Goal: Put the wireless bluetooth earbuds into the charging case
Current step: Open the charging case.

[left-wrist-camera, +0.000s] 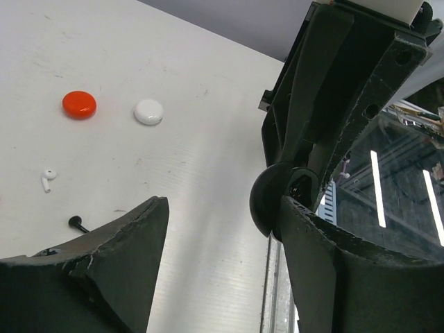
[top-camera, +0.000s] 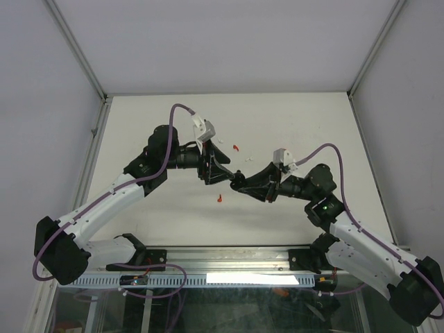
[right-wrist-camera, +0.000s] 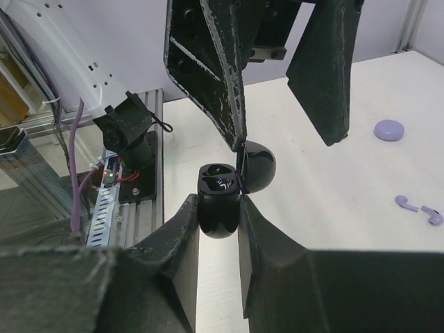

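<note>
My right gripper (right-wrist-camera: 219, 208) is shut on a black charging case (right-wrist-camera: 220, 201), held up above the table with its lid (right-wrist-camera: 255, 165) swung open and both sockets showing empty. My left gripper (left-wrist-camera: 223, 205) is open around the case from the side; one of its fingers (right-wrist-camera: 215, 76) touches the lid by the hinge. In the top view the two grippers meet at mid-table (top-camera: 232, 179). On the table lie a black earbud (left-wrist-camera: 78, 223), a white earbud (left-wrist-camera: 47, 178) and two lavender earbuds (right-wrist-camera: 406, 202).
A red round case (left-wrist-camera: 79, 104) and a white round case (left-wrist-camera: 148, 112) sit on the table beyond the left gripper. A lavender case (right-wrist-camera: 388, 130) lies to the left. Small red pieces (top-camera: 220, 200) lie near the grippers. The metal rail (top-camera: 229, 258) runs along the near edge.
</note>
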`<state>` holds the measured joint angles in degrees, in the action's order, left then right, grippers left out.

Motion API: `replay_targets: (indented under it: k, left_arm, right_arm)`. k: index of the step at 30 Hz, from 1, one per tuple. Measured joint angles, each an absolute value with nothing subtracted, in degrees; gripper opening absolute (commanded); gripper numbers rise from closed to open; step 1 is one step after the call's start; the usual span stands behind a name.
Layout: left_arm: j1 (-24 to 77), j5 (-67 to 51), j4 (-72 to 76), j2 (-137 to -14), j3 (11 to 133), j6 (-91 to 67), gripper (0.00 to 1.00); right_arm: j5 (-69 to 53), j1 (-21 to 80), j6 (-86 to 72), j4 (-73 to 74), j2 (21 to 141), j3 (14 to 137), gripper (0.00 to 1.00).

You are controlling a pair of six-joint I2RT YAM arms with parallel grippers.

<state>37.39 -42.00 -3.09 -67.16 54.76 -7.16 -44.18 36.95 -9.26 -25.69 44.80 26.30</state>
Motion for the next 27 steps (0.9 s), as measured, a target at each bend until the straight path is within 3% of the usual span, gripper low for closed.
replay_targets:
  k: [10,17,27]
  left_arm:
    - [37.4,-33.8,-5.7,-63.9,53.7,-7.5,0.75]
    - [37.4,-21.4,-9.5,-64.4,53.4,-9.4,0.78]
    - [37.6,-8.7,-16.4,-81.1,58.7,-15.8,0.75]
  right_arm:
    - [-39.1,36.9,-9.0,-21.2,39.2,22.9,0.0]
    - [-21.5,37.1,-7.6,-16.4,31.2,19.6,0.0]
    - [-3.9,37.1,-7.6,-12.0,23.6,16.4,0.0]
